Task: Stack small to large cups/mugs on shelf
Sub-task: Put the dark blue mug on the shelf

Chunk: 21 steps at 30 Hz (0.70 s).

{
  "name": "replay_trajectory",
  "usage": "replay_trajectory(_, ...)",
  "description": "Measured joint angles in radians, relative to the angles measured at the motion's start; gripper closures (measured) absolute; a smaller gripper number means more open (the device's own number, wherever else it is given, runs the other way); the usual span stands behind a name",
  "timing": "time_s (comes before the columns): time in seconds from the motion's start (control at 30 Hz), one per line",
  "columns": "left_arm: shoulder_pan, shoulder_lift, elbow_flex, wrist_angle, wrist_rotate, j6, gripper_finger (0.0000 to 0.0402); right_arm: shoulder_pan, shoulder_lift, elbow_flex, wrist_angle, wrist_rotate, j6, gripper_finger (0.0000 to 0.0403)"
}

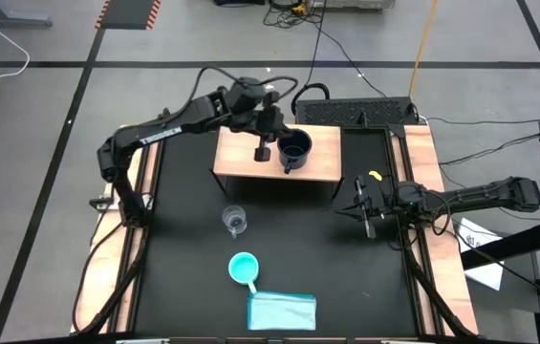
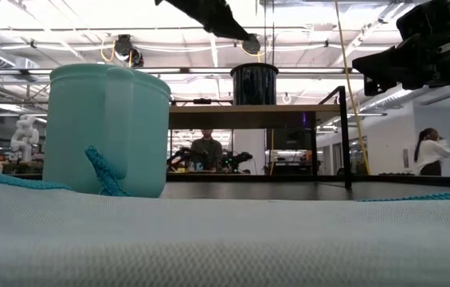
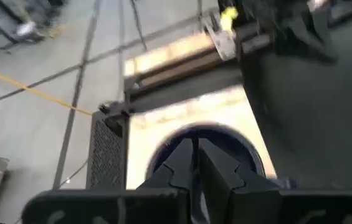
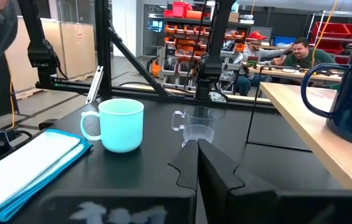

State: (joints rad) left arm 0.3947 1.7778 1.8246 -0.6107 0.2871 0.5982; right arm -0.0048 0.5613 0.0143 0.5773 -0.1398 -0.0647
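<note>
We have the navy mug [image 1: 294, 149] standing on the shelf [image 1: 319, 168], so the big one is in place. Our left gripper [image 1: 263, 151] hangs just beside it over the shelf, fingers almost together and holding nothing. The teal mug [image 1: 242, 268] and the glass cup [image 1: 234, 221] wait down on the counter [image 1: 183, 268]. Our right gripper [image 1: 369, 225] rests shut at the counter's right side. We see no writing we can read

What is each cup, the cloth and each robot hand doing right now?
Navy mug: upright on the shelf.
Turquoise mug: upright on the table, empty.
Glass cup: upright on the table, empty.
Cloth: folded flat.
Left gripper: shut, above the shelf beside the navy mug.
Right gripper: shut, holding nothing.
</note>
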Motion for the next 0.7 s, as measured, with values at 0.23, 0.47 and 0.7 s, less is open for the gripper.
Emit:
replay_trajectory(0.23, -0.011, 0.047, 0.104, -0.11, 0.001, 0.043, 0.0306, 0.0, 0.01, 0.0, -0.02, 0.0, 0.0, 0.0403)
replay_trajectory(0.47, -0.023, 0.048, 0.104, -0.188, -0.041, 0.119, 0.0189, 0.0, 0.044, 0.0, -0.022, 0.005, 0.0, 0.0403)
replay_trajectory(0.7, -0.044, 0.051, 0.104, -0.255, -0.134, 0.211, 0.0128, 0.0, 0.061, 0.0, -0.021, 0.006, 0.0, 0.0403)
